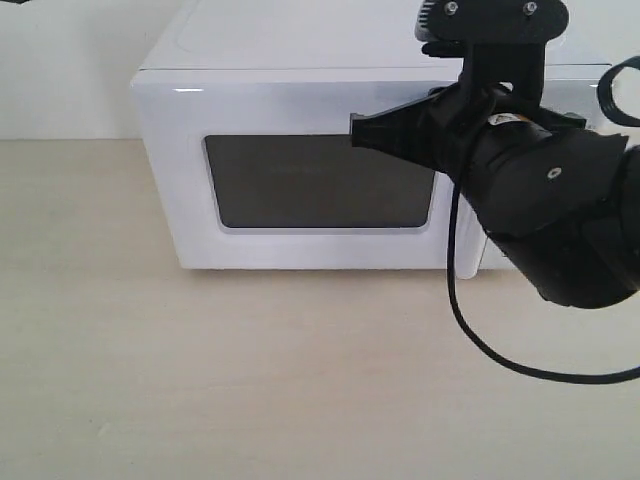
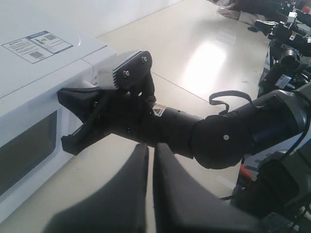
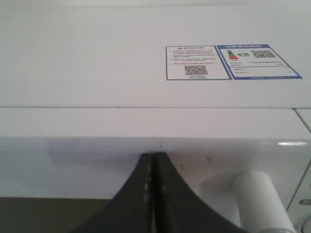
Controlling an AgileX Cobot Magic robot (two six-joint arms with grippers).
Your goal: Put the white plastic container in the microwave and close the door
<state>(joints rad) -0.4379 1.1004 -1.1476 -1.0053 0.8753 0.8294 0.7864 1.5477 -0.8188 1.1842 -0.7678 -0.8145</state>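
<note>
The microwave [image 1: 300, 40] on the bench [image 1: 250, 380] has its door [image 1: 190, 210] shut, contents hidden, with the right hand [image 1: 356, 131] closed at the door's upper right and the left hand [image 2: 150, 148] closed.

Bright, flat, diffuse light; exterior view washes the microwave [image 1: 300, 90] top into the wall [image 1: 60, 60], thin soft shadow on the bench [image 1: 250, 380] at its 6 o'clock. Left wrist view: hard glare on the bench [image 2: 209, 63], left end effector [image 2: 150, 148] blurred close-up. Right wrist view hazy, print on the stickers [image 3: 197, 63] unreadable.
</note>
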